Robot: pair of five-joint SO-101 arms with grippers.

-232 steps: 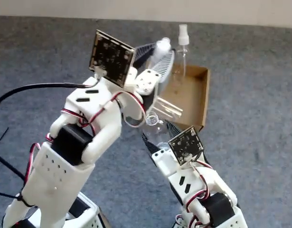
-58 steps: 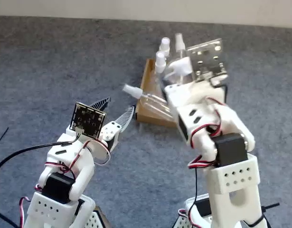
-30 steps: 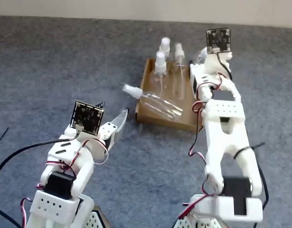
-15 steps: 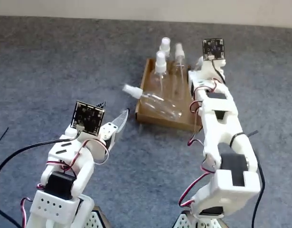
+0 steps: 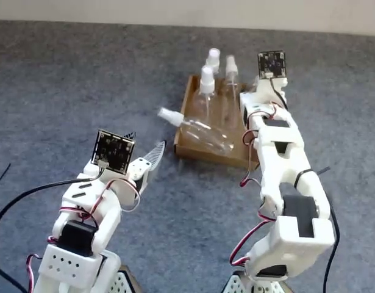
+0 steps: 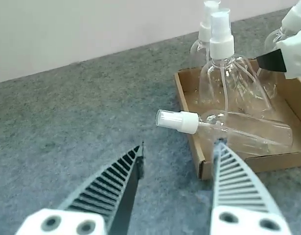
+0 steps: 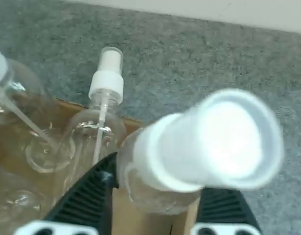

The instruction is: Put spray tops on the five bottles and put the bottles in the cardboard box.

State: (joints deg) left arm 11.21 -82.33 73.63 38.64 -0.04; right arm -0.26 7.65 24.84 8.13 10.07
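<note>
I am gripping a bottle [image 7: 162, 198] in my right end effector [image 7: 160, 188], with the fingers closed on its clear body just below the white spray top [image 7: 214, 142]. I am holding it tilted at the far right corner of the cardboard box [image 5: 205, 152]; I cannot tell whether it is resting on the box floor. A front bottle [image 5: 207, 91], a back bottle [image 5: 213, 61] and a third bottle [image 5: 230, 76] are standing capped in the far part of the box. A lying bottle [image 5: 202, 133] is stretching across the near part, its cap [image 5: 169, 116] jutting out over the box's left wall. My left end effector [image 5: 147, 139] is hovering over the grey counter [image 5: 65, 79] near that cap, spread wide and empty.
</note>
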